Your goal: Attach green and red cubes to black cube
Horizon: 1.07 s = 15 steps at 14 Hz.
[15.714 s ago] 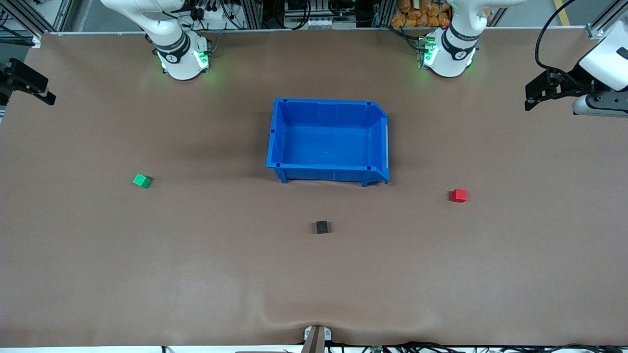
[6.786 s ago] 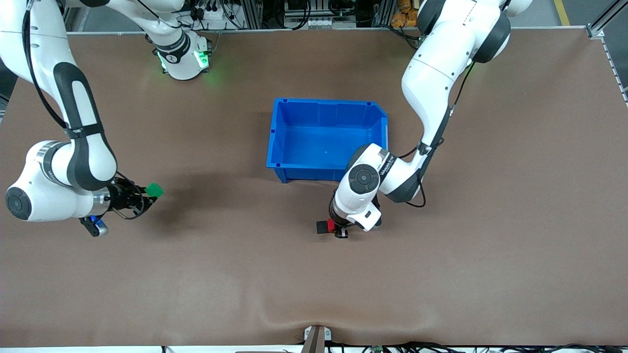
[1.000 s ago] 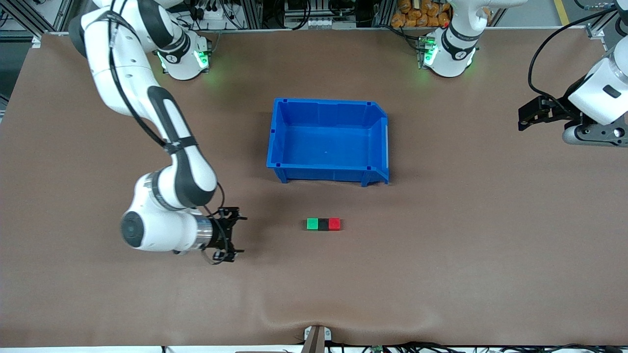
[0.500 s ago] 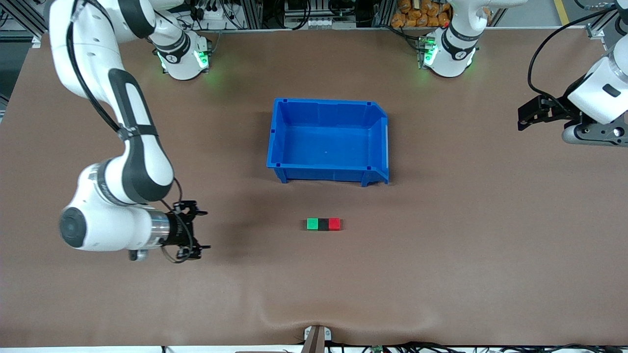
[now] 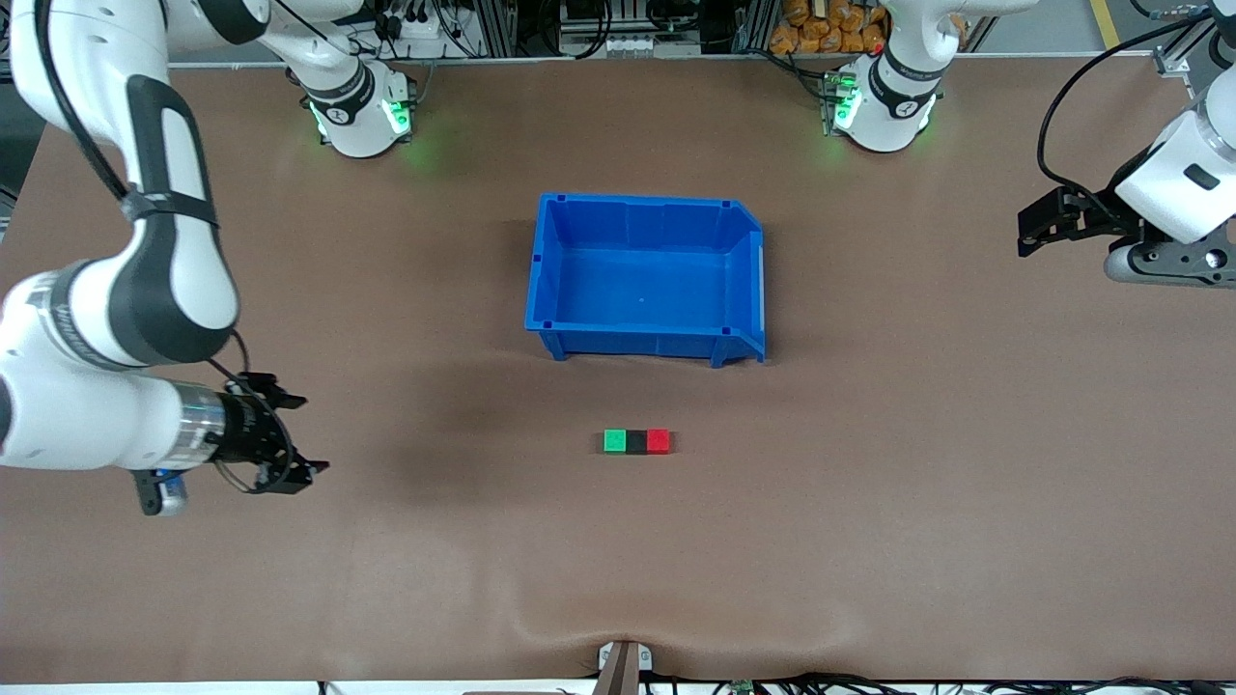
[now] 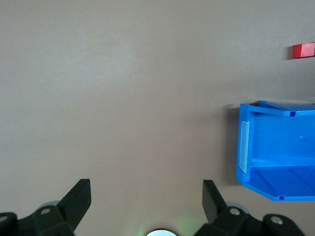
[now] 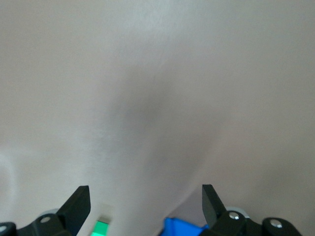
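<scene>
From the front, the green cube (image 5: 614, 441), black cube (image 5: 636, 442) and red cube (image 5: 659, 441) sat touching in one short row on the brown table (image 5: 869, 541), nearer the camera than the blue bin (image 5: 645, 277). The green was at the end toward the right arm, the red at the end toward the left arm, the black between. The row's long axis ran along the table from one arm's end to the other, top faces level; the joining looked done. The cubes seemed light, rigid and smooth-faced; each would best be pinched across two opposite flat sides, and the joined row by its long faces. The right gripper (image 5: 286, 434) hung empty with fingers spread over bare table toward its own end, well apart from the row. The left gripper (image 5: 1031, 224) waited, empty, over its own end of the table.

The left wrist view showed spread, empty fingers (image 6: 78, 196), the bin's end wall (image 6: 244, 147) and the red cube (image 6: 303, 50) by itself.

The right wrist view showed spread fingers (image 7: 78, 201), mostly table, with a sliver of green cube (image 7: 101, 228).
</scene>
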Each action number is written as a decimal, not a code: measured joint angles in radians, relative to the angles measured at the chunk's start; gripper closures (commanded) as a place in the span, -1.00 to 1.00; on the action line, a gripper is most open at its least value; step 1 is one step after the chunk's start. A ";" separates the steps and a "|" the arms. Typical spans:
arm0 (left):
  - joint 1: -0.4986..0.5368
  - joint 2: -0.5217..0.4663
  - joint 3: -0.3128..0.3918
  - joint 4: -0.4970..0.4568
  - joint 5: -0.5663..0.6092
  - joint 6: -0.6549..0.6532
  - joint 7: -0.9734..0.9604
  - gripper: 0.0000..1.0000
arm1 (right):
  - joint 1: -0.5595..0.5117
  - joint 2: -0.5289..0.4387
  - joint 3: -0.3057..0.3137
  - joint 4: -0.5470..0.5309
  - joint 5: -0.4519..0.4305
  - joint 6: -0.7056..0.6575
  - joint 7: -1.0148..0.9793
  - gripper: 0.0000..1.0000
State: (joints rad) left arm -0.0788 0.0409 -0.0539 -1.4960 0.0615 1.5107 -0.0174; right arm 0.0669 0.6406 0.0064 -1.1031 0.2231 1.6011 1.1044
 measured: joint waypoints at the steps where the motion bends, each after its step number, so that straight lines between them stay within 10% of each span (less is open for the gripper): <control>1: 0.000 0.000 0.000 0.000 0.000 0.000 0.000 -1.00 | -0.020 -0.010 0.000 0.000 -0.009 -0.027 -0.063 -1.00; 15: -0.001 0.001 -0.001 0.000 0.000 0.003 0.000 -1.00 | -0.129 -0.261 0.004 -0.008 -0.206 -0.249 -0.992 -1.00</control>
State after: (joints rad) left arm -0.0794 0.0418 -0.0552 -1.4957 0.0615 1.5139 -0.0174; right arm -0.0619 0.3800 0.0106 -1.1115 0.0171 1.3518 0.1125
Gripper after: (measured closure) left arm 0.000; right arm 0.000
